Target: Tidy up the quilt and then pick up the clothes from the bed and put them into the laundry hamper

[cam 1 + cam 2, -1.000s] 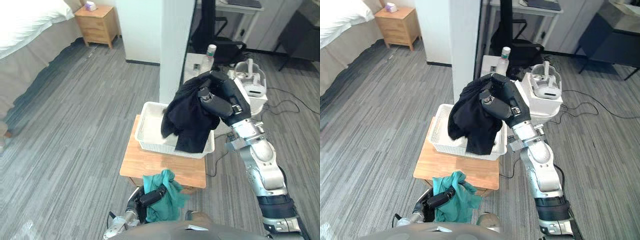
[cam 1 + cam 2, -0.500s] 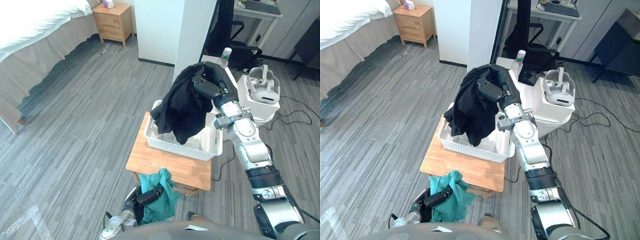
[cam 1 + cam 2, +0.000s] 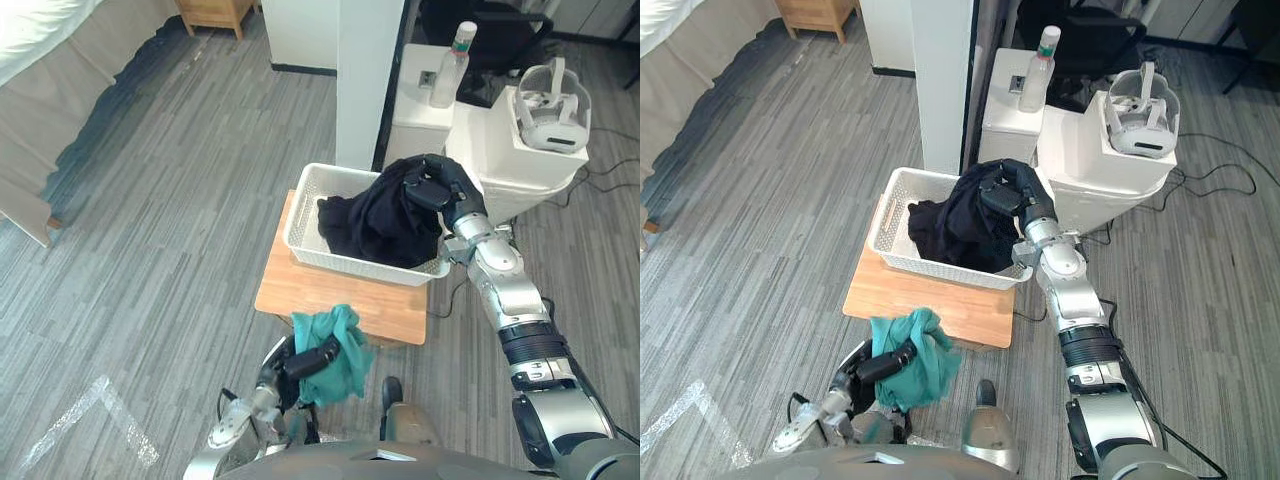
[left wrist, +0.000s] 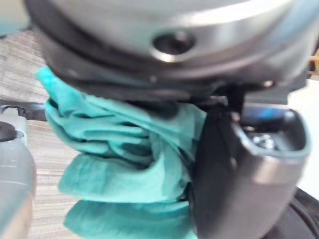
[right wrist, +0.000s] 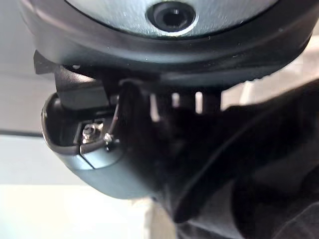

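Observation:
A black garment (image 3: 375, 225) lies bunched inside the white laundry hamper (image 3: 304, 210), which stands on a low wooden table (image 3: 300, 295). My right hand (image 3: 437, 190) is down at the hamper's right end, fingers curled round the black cloth (image 5: 259, 164). My left hand (image 3: 312, 358) hangs low in front of the table, shut on a teal garment (image 3: 337, 345); the left wrist view shows that teal cloth (image 4: 119, 174) bunched against the hand.
A white pillar (image 3: 365, 70) rises just behind the hamper. White boxes (image 3: 505, 150) with a headset (image 3: 552, 100) and a bottle (image 3: 448, 65) stand at the right. The bed's skirt (image 3: 50, 120) runs along the far left. Grey floor lies between.
My right hand has come down with the black garment from above the hamper into it. The view has shifted. The left hand still holds the teal garment low.

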Tool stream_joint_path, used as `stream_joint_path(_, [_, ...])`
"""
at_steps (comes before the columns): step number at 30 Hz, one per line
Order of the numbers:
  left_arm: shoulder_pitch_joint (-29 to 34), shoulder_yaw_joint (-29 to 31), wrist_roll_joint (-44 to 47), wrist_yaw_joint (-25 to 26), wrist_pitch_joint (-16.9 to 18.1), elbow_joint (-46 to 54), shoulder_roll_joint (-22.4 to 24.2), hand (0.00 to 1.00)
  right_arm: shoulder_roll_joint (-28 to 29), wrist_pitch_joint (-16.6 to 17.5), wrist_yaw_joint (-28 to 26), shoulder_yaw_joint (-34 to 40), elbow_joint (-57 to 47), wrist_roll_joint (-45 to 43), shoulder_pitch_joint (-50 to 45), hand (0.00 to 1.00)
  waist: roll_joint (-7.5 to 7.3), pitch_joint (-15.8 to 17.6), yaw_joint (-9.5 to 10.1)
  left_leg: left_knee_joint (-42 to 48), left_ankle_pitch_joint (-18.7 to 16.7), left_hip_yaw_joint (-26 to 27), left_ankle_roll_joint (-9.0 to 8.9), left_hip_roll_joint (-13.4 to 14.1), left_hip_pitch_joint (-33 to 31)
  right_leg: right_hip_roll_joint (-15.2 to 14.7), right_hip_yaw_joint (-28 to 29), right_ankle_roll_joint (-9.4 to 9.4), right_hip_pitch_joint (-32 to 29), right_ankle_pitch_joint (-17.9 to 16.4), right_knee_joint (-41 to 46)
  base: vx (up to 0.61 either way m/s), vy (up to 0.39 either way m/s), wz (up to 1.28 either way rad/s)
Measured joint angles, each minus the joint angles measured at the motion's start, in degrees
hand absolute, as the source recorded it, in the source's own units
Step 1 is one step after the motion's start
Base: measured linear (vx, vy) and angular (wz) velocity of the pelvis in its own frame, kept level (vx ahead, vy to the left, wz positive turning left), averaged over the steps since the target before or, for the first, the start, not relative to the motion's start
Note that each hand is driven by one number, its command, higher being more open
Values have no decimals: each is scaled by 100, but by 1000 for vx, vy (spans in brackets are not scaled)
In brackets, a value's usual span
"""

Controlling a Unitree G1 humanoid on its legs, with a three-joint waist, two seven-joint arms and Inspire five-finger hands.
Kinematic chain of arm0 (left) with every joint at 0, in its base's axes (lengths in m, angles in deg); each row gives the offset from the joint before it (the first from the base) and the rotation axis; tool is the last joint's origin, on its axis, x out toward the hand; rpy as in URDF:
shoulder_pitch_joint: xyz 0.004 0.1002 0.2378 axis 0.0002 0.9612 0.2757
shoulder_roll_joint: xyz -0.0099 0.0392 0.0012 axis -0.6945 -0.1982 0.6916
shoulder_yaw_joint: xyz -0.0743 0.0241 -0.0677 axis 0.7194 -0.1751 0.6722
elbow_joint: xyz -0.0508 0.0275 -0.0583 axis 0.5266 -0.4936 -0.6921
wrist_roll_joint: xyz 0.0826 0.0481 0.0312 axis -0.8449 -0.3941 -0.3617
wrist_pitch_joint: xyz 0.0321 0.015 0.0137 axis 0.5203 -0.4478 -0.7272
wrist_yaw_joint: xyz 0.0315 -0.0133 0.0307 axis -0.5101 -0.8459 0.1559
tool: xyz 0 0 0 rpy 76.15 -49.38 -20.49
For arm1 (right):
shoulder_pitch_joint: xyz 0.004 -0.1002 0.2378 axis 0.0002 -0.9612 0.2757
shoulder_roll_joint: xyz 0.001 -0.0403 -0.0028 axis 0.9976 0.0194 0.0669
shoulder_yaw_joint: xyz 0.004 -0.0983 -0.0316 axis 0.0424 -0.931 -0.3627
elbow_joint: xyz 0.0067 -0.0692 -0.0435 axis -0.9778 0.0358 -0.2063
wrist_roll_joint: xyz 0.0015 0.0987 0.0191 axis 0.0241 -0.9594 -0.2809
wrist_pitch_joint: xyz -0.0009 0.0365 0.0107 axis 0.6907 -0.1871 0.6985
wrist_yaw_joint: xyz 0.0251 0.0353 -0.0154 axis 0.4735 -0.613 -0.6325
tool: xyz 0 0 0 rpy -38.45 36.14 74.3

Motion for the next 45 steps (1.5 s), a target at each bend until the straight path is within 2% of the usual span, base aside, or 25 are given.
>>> stream_joint_path(5, [-153, 1, 6, -42, 101, 170, 1, 0, 23, 1, -110, -289, 410, 229, 203, 100, 40, 101, 16, 14, 23, 13, -9, -6, -11, -2, 10, 32, 0, 20, -76, -2, 0, -1])
stream_joint_path(10, [-111, -11, 26, -141, 138, 569, 35, 0, 165, 7, 52, -331, 533, 812, 314, 100, 29, 118, 33, 16, 34, 111, -25, -1, 21, 6, 92, 72, 34, 54, -187, -14, -3, -9])
stream_joint_path(12, [-114, -33, 37, -192, 145, 968, 72, 0, 164, 10, 261, -317, 550, 1432, 302, 100, 27, 119, 11, 16, 30, 131, -28, 8, 91, 15, 96, 63, 108, 85, -216, -15, 3, -4])
stream_joint_path(15, [-165, -24, 74, -216, 228, 1436, 93, 0, 169, 61, 594, -302, 528, 1825, 126, 100, -4, 115, 20, 13, -3, 211, -63, 63, 243, 75, 107, 25, 312, 224, -419, -30, -2, -12])
stream_joint_path(17, [-168, 23, 76, -231, 264, 1667, 98, 0, 178, 62, 782, -210, 384, 1980, -132, 100, -46, 92, 16, -4, -64, 230, -119, 73, 295, 83, 109, 25, 387, 224, -488, -33, -12, -7])
stream_joint_path(19, [-163, 103, 75, -233, 281, 1992, 129, 0, 183, 62, 1096, 14, 148, 2023, -567, 100, -59, 80, 0, -6, -108, 266, -83, 79, 354, 87, 91, 31, 447, 220, -522, -27, -13, -7])
stream_joint_path(23, [-168, 312, 74, -169, 289, 2759, 194, 0, 285, 0, 1703, 631, -96, 2002, -1420, 100, -108, 19, -89, -5, -86, 306, -121, 87, 414, 93, 83, 63, 512, 240, -576, -5, -3, -5])
stream_joint_path(27, [-423, 652, 61, 324, 413, 3310, 320, 0, 651, -127, 2167, 1300, -469, 1951, -2457, 100, -168, -337, -204, 9, -114, 455, -131, 115, 574, 125, 95, 84, 593, 252, -586, 28, 3, -17])
stream_joint_path(31, [-966, 1157, -76, 962, 502, 3311, 342, 0, 730, -227, 2246, 1615, -538, 1937, -3036, 100, -285, -568, -404, -6, -193, 599, -196, 154, 663, 171, 201, 86, 619, 250, -587, -31, -3, -21])
stream_joint_path(33, [-1276, 1418, -436, 1545, 497, 3287, 269, 0, 729, -263, 2270, 1975, -538, 1900, -3346, 100, -298, -643, -532, -7, -214, 699, -169, 167, 729, 190, 282, 92, 617, 246, -590, -43, -6, -21])
stream_joint_path(34, [-1348, 1489, -517, 1672, 495, 3275, 251, 0, 730, -290, 2270, 2089, -538, 1897, -3407, 100, -290, -652, -564, -8, -214, 732, -172, 170, 745, 196, 307, 93, 617, 246, -589, -43, 0, -22])
stream_joint_path(36, [-1714, 1785, -879, 2163, 463, 3135, 23, 0, 722, -423, 2267, 2547, -528, 1703, -3636, 100, -247, -699, -696, -8, -209, 830, -187, 179, 789, 224, 412, 105, 602, 253, -589, -41, 2, -23])
stream_joint_path(38, [-2027, 2093, -925, 2421, 390, 2873, -178, 0, 718, -505, 2252, 2808, -511, 1669, -3828, 100, -215, -753, -806, -8, -205, 930, -228, 197, 838, 275, 496, 115, 602, 260, -590, -25, -7, -28])
stream_joint_path(39, [-2241, 2254, -924, 2565, 322, 2646, -291, 0, 708, -511, 2173, 2932, -444, 1649, -3991, 100, -248, -811, -853, -11, -219, 999, -246, 213, 840, 266, 564, 125, 576, 256, -605, -17, -1, -29])
stream_joint_path(42, [-2676, 2465, -924, 2711, 96, 1989, -644, 0, 684, -516, 1953, 2972, 162, 1397, -4203, 100, -295, -1001, -953, -11, -243, 1136, -289, 261, 851, 315, 676, 112, 524, 269, -607, 6, -4, -25])
stream_joint_path(45, [-2826, 2466, -931, 2701, -126, 1516, -747, 0, 701, -517, 1723, 2942, 512, 1150, -4396, 100, -317, -1012, -1038, -12, -261, 1208, -304, 262, 861, 321, 746, 103, 502, 278, -607, 17, -4, -14])
